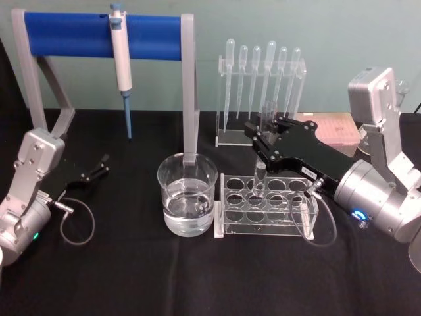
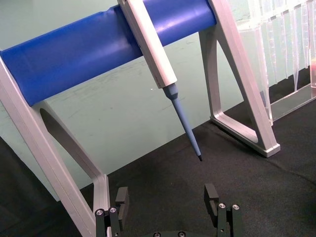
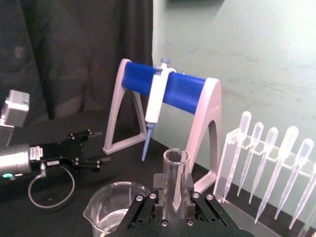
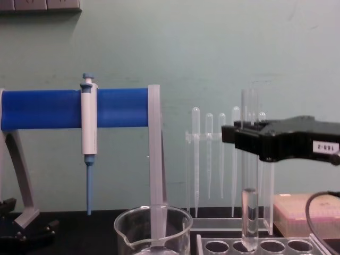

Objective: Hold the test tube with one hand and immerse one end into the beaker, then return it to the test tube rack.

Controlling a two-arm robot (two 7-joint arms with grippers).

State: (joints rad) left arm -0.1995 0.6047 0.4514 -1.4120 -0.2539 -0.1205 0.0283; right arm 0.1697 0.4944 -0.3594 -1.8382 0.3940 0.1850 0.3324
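chest view: test tube bottom above rack

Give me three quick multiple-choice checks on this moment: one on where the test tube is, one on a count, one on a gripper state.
1. Where is the test tube?
A. Upright in the right gripper, its round end at the clear rack
B. Lying on the black cloth
C. Dipped in the beaker

2. How many plastic pipettes hang in the stand behind the rack?
A. Three
B. Six
C. Nine

3. What state is the left gripper in?
A. Shut on the blue pipettor
B. Shut on the beaker
C. Open, holding nothing

Answers:
1. A: the chest view shows the tube vertical in the gripper, bottom at a rack hole.
2. B: six bulbs show in the head view.
3. C: the left wrist view shows its fingers apart over bare cloth.
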